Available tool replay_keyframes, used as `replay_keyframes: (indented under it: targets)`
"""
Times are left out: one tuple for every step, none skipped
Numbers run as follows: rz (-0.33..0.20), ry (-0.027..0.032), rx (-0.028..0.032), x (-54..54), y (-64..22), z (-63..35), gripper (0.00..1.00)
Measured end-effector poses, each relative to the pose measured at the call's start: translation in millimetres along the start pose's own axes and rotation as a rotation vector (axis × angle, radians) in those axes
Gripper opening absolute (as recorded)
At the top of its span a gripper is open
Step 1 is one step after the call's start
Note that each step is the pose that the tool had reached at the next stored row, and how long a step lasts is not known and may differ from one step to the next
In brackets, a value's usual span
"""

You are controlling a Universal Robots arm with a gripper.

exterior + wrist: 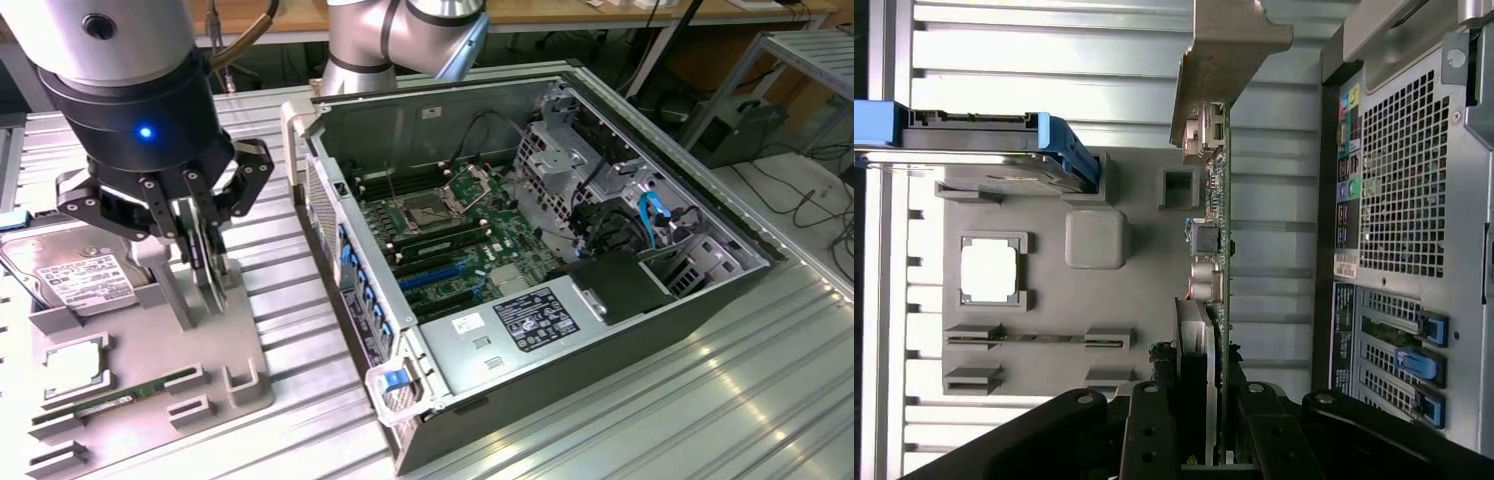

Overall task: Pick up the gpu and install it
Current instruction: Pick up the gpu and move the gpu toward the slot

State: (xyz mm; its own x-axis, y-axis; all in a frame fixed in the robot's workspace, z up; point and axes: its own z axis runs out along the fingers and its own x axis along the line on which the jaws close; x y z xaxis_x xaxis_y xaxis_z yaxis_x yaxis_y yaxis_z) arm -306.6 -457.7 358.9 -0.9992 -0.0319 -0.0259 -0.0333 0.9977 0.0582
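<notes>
The gpu (214,285) is a thin dark card held on edge, straight up, over the right part of the grey holder tray (160,350). My gripper (200,245) is shut on it from above, one finger on each face. In the wrist view the gpu (1216,200) runs edge-on away from my gripper (1212,435), with its pale metal bracket (1229,50) at the far end. Whether its lower edge still sits in the tray's slot, I cannot tell. The open computer case (747,270) lies on the exterior view's right, its motherboard (454,230) and blue card slots (430,277) exposed.
The tray (1094,330) also carries a hard drive (80,280) in a blue-tabbed carrier (1069,145), a square processor (74,360) and a green memory stick (127,395). The case's perforated rear panel (1404,200) stands close beside the gpu. Ribbed metal tabletop (694,400) lies all around.
</notes>
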Motion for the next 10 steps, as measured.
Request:
replay_keyframes:
  targets:
    - [0.0,-0.0001,-0.0001,0.0,0.0,-0.6,0.28]
    - [0.0,0.0,0.0,0.0,0.1,-1.3,0.28]
    - [0.0,0.0,0.0001,-0.1,0.1,-2.1,0.28]
    - [0.0,0.0,0.0,-0.1,0.2,-2.9,0.28]
    - [0.0,0.0,0.0,-0.1,0.2,-3.7,0.28]
    - [0.0,0.0,0.0,-0.1,0.3,-4.6,0.28]
    - [-0.001,0.0,0.0,-0.1,0.3,-5.3,0.28]
    - [-0.002,0.0001,0.0,-0.2,0.4,-6.0,0.28]
    - [-0.003,0.0001,-0.0001,-0.2,0.4,-6.6,0.28]
    - [-0.003,0.0002,0.0,-0.2,0.5,-7.6,0.28]
